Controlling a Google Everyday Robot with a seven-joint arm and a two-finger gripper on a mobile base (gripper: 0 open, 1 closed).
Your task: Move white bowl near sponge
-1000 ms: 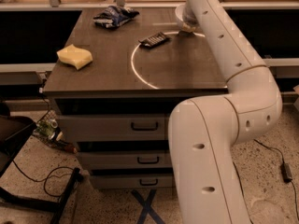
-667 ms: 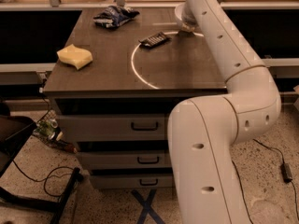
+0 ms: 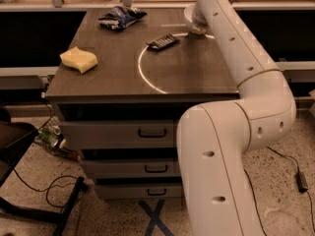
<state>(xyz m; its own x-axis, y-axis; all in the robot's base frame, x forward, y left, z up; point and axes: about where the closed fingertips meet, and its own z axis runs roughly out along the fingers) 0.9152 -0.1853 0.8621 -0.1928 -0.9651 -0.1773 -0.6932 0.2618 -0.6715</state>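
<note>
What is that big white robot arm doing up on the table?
The robot's arm reaches across to the far right corner of the table. Its gripper is right at the white bowl, mostly hidden behind the arm. The bowl has to go near the sponge, which lies on the table's left side, so that is not yet done. A snack bag and a flat dark object also lie on the table.
</note>
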